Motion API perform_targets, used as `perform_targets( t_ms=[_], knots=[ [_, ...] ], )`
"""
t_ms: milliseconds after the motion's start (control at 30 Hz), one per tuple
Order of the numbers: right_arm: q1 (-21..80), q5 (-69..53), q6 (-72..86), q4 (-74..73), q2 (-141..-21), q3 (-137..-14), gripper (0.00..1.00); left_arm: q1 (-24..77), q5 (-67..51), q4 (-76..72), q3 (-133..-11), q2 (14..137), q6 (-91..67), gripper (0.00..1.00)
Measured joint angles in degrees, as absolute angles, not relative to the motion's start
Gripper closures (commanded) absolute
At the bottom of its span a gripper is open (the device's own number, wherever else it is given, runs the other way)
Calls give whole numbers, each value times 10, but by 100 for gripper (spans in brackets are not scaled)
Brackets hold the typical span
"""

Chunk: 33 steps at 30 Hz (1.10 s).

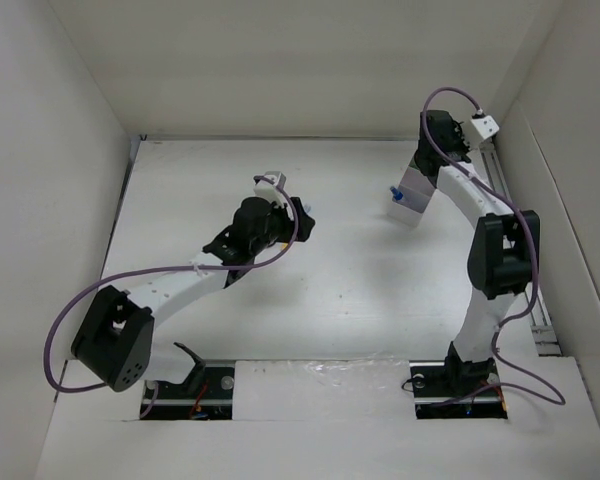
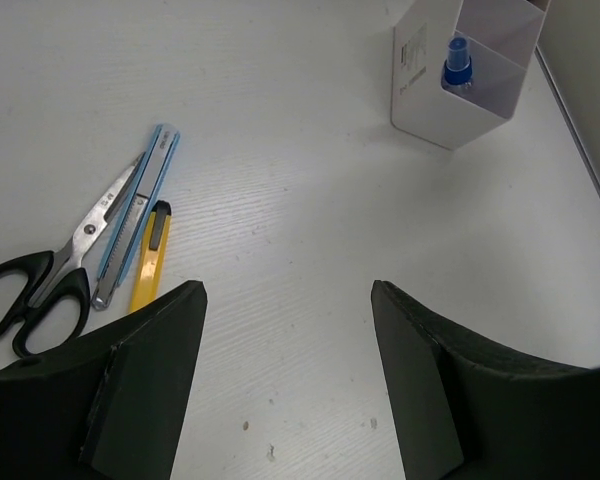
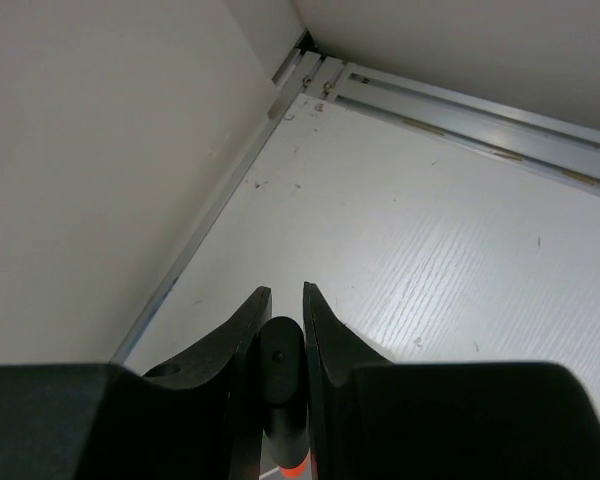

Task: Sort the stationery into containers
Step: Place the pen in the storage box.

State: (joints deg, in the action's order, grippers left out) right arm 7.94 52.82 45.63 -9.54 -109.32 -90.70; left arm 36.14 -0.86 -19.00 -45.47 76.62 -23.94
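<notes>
Inside right gripper [image 3: 283,290], black orange-tipped marker [image 3: 280,370] pinched tight, left gripper [image 2: 285,287] spread wide, empty.

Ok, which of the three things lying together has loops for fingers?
The black-handled scissors, leftmost; the silver-blue utility knife and yellow utility knife beside them are plain and straight.

The white table [image 2: 310,200] bears scissors [image 2: 50,275], a silver-blue utility knife and a yellow utility knife lying side by side; well apart, a white tray [image 2: 430,90] stands upright.

table [image 1: 350,290]: white, flat, middle | walls [image 1: 280,60]: white, at 9, 12 and 3 o'clock | metal rail [image 3: 460,120]: 3 o'clock edge
</notes>
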Motion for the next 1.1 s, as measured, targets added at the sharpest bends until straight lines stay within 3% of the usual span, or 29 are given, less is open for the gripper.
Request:
perform_targets(
  t_ms=[500,600,633,733,900,1000,1100],
  knots=[
    [83,586,424,-99,-1151,-953,99,361,5,-172,-464,779,-241,37],
    [88,592,424,-99,-1165,-952,92,361,9,-171,-467,779,-241,37],
    [90,593,424,-99,-1167,-952,81,361,11,-170,-467,780,-241,37],
    [99,600,424,-98,-1167,-952,60,361,16,-163,-468,781,-241,37],
    [106,605,424,-97,-1167,-952,49,361,51,-148,-472,783,-245,37],
    [109,604,424,-96,-1166,-951,47,361,78,-137,-475,783,-246,37],
    [110,596,428,-97,-1152,-938,47,361,108,-119,-487,790,-247,47]
  ],
)
